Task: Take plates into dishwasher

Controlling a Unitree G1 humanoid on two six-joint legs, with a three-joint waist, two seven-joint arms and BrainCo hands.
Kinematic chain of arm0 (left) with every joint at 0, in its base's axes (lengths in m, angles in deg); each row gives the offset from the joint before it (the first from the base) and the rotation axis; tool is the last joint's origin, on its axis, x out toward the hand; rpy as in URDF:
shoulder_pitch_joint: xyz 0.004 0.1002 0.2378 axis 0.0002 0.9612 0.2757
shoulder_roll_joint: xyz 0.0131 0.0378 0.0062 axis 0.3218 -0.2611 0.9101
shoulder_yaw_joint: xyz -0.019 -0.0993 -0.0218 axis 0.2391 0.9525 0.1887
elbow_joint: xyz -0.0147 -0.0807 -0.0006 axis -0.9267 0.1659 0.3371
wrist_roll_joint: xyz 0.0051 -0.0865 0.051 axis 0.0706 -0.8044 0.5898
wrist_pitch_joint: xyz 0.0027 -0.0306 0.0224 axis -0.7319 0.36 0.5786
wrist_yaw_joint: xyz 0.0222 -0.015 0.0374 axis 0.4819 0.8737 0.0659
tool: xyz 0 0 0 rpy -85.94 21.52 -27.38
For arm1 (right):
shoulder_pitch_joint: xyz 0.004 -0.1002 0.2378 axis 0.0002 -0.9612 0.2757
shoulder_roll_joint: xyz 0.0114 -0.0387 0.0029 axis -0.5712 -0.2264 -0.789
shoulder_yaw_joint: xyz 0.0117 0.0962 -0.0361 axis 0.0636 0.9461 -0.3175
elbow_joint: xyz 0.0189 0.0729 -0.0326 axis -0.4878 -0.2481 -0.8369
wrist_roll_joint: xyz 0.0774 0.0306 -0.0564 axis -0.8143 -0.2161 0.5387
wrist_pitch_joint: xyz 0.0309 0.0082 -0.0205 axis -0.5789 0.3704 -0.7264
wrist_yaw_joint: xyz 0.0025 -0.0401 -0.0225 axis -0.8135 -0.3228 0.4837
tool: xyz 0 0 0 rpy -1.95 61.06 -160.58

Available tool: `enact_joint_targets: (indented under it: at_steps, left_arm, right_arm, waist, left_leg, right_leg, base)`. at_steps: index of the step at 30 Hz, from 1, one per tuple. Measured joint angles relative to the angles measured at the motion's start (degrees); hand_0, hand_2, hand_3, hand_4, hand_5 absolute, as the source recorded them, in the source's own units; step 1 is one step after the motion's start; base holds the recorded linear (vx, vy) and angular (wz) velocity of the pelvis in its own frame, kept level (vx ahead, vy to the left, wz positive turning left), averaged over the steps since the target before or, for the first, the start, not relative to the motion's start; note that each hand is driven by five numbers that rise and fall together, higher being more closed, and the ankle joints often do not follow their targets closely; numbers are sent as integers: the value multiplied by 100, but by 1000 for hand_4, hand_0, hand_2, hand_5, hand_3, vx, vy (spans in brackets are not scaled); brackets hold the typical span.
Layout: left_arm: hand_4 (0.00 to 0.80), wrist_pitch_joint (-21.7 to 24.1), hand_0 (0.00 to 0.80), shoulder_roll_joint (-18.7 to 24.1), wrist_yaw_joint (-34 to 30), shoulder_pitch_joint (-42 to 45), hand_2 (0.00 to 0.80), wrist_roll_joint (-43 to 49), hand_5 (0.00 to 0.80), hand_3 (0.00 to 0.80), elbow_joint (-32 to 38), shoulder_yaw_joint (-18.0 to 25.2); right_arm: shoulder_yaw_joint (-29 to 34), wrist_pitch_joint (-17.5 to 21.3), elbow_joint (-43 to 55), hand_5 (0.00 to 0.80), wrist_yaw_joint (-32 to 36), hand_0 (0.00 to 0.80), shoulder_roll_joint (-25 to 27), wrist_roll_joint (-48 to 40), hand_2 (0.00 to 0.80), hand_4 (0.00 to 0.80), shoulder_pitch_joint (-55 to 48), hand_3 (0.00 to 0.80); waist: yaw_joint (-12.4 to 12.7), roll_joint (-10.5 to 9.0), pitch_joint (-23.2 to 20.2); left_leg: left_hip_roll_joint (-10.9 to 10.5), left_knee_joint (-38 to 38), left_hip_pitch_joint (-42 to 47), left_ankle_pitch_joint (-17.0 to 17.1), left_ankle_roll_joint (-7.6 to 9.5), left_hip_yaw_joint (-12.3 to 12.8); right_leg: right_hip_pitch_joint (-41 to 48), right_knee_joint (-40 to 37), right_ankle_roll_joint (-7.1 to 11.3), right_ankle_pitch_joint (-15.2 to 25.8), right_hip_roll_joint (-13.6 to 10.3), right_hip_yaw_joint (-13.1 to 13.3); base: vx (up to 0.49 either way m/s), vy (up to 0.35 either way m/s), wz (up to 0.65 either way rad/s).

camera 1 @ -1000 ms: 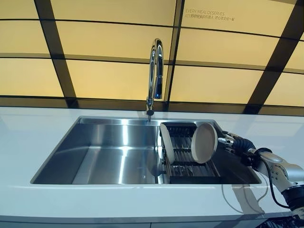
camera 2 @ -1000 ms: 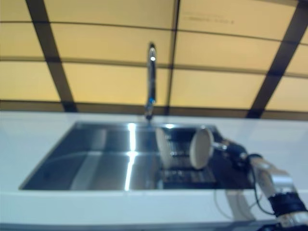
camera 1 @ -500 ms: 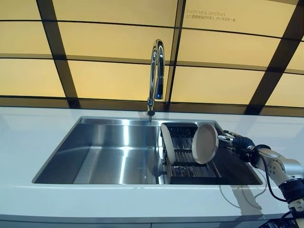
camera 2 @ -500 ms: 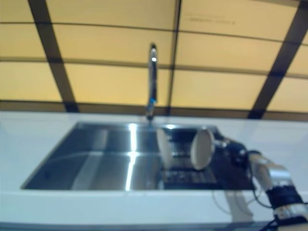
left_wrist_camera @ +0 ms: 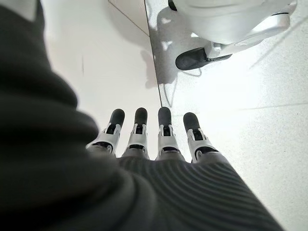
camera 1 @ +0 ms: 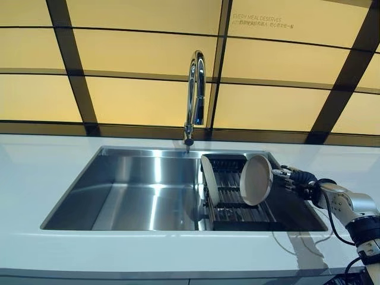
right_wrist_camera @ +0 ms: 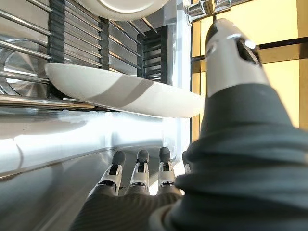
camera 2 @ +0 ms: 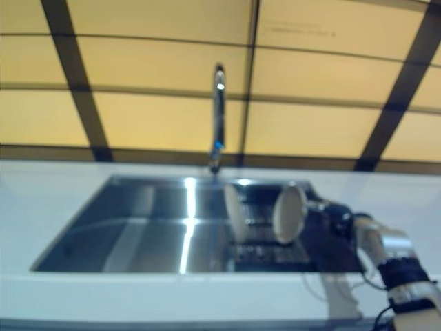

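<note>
Silver-grey arm, dark ribbed wrist cover, right robot hand (camera 1: 295, 179), silver dark-tipped fingers (right_wrist_camera: 139, 169)

left robot hand (left_wrist_camera: 154, 144) — fingers straight, over pale floor (left_wrist_camera: 250, 96)

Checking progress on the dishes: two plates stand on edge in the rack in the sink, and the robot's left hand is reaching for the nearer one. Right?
Not quite: it is the right hand beside the plate in the rack, as the left eye view shows. The left hand hangs over the floor.

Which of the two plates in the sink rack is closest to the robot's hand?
The round plate on the rack's right side, right beside the right hand. The other plate stands on edge at the rack's left end, nearer the tap.
</note>
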Motion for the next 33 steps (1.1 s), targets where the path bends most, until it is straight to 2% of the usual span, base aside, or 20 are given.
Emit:
enact_joint_targets:
  at_steps: [25, 33]
  left_arm:
    - [0, -159, 0, 2, 1, -128, 0, -4, 0, 0, 5, -171]
    - [0, -162, 0, 1, 3, -185, 0, -7, 0, 0, 5, -174]
  right_arm:
    - [-529, -259, -51, 0, -670, 0, -476, 183, 0, 0, 553, 0]
    - [-540, -361, -410, 0, -830, 0, -717, 183, 0, 0, 730, 0]
  waist:
    - [10, -64, 9]
    - [23, -69, 13]
  left_leg:
    - [2, -13, -5, -2, 1, 54]
    - [4, -14, -5, -3, 1, 75]
  right_leg:
    - [-26, 1, 9, 5, 0, 50]
    - [-28, 0, 9, 5, 0, 57]
  base:
    - [-2, 5, 0]
    - [0, 0, 0]
